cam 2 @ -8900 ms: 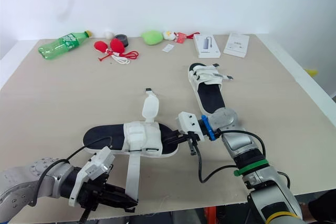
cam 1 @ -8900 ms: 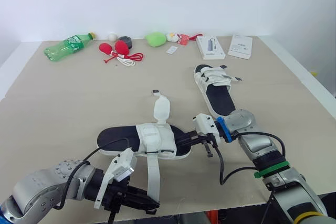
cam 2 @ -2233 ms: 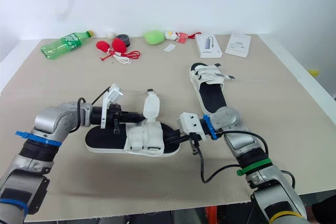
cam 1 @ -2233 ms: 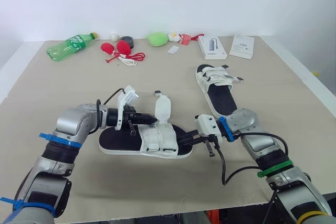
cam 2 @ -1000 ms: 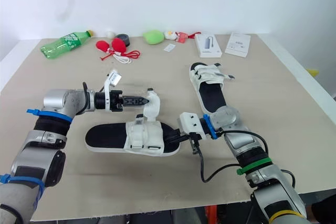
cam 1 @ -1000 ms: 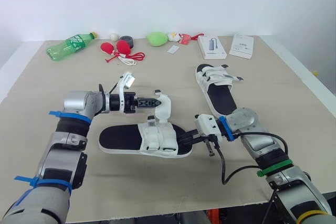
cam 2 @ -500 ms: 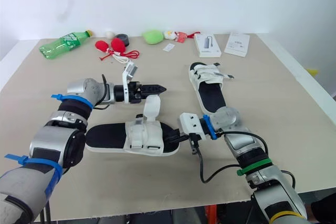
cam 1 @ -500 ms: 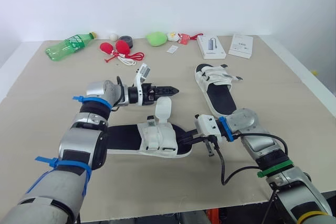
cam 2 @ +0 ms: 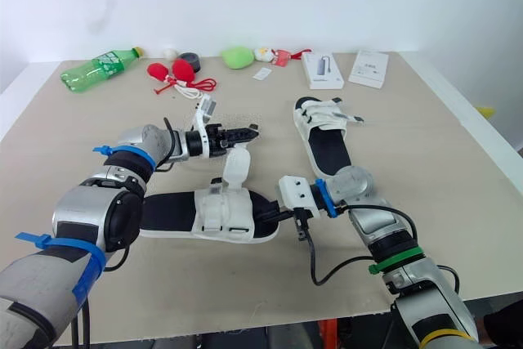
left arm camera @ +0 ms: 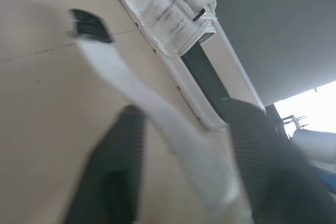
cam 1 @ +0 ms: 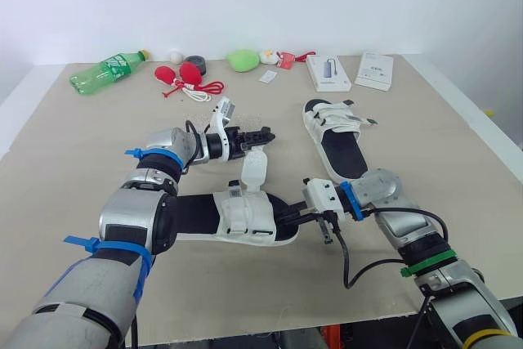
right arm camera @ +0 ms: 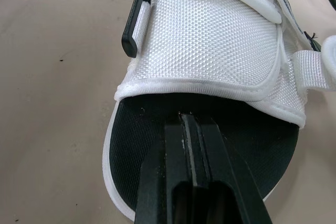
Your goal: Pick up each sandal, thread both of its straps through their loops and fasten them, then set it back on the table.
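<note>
- The left tool (cam 1: 263,136) hangs just beyond the near sandal (cam 1: 237,220), at its far edge. Its 2 fingers stand apart in the left wrist view, with the loose strap (cam 1: 254,167) running between them and not visibly pinched.
- The right tool (cam 1: 284,220) has its 2 fingers closed flat together. They lie on the black footbed at the open toe end of the near sandal, and I judge they are pinning it down.
- The near sandal lies flat on the surface (cam 1: 82,161), between the 2 arms. Its loose strap rises from its far edge, tip up and free, so that strap is neither threaded nor fastened.
- White webbing lies folded across the near sandal's upper. Whether that second strap has passed through its loop cannot be told.
- The far sandal (cam 1: 335,132) rests beyond the near sandal, on its right. Both of its straps look closed over the upper, so I judge that one finished.
- Roughly half looks done. What is left is threading and fastening the raised strap, checking the other one, then letting go of the near sandal.
</note>
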